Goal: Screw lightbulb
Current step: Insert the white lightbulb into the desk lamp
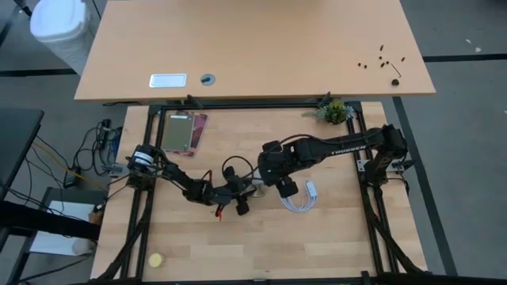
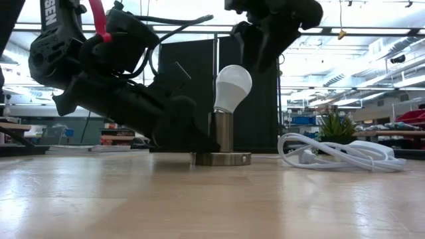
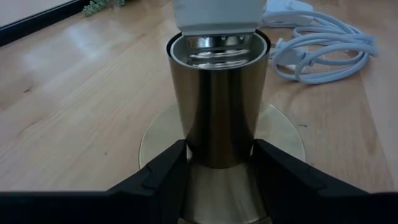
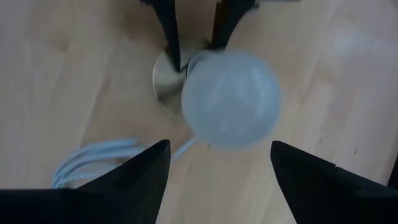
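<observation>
My left tool [image 3: 217, 177] sits low at the socket [image 2: 222, 141], its two fingers [image 3: 158, 180] pressed against either side of the brass-coloured tube, just above the round base disc [image 3: 283, 134] that lies flat on the wooden surface [image 2: 212, 199]; so left is pinching the socket tube, holding it upright. The lightbulb [image 2: 232, 87] stands in the top of that tube w/ its white neck at the rim and its screw threads visible inside the mouth in the left wrist view; from the low view the bulb leans a bit off the socket's axis, tilted toward the white cable [image 2: 345, 154] side, so it doesn't look seated straight. My right tool [image 4: 219, 171] hangs above the bulb, fingers [image 4: 140, 174] spread wide, one on each side of the globe but not touching it; in the right wrist view I look straight down on the round white globe w/ the disc showing beside it and the left tool's fingers beyond. The cable lies coiled on the surface just beside the socket, on the side away from my left arm. A small green plant [image 2: 335, 127] stands beyond the cable, farther from the socket. Near the far edge of the surface, well apart from the socket, lies a flat pinkish packet [image 1: 184, 131].
</observation>
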Robot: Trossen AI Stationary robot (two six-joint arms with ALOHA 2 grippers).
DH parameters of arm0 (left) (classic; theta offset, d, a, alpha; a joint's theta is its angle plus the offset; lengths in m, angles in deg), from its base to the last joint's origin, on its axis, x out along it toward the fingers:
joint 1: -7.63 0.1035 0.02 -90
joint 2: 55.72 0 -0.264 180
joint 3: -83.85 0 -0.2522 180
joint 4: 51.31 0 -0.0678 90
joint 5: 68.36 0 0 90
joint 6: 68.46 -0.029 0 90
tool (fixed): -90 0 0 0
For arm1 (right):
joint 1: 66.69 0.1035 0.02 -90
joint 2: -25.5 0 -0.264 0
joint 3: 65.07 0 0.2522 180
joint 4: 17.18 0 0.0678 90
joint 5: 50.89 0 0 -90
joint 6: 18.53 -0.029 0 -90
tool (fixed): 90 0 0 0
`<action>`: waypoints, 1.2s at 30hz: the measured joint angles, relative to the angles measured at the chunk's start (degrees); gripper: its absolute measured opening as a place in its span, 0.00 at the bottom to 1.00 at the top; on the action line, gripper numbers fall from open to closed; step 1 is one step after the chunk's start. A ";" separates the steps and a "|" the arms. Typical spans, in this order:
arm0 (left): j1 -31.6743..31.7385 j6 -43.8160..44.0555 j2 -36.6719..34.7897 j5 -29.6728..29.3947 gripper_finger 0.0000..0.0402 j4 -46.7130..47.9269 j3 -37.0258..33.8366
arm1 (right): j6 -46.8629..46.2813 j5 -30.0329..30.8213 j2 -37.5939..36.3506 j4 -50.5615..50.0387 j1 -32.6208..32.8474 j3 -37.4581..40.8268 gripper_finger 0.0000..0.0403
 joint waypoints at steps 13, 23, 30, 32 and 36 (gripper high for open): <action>0.00 0.00 0.00 0.02 0.47 0.10 -0.07 | -2.70 -4.63 0.00 2.71 0.31 0.00 0.69; 0.00 0.02 0.03 0.02 0.47 0.13 -0.09 | -2.68 -5.57 -0.02 5.64 0.30 0.00 0.69; 0.00 0.02 0.04 0.04 0.47 0.13 -0.11 | -2.74 -5.60 -0.02 5.83 0.30 0.00 0.69; -0.01 0.02 0.04 0.04 0.47 0.13 -0.11 | -2.86 -5.60 -0.02 5.93 0.31 0.00 0.68; -0.02 0.02 0.04 0.04 0.47 0.15 -0.11 | -2.69 -3.65 -0.02 5.91 0.32 0.00 0.68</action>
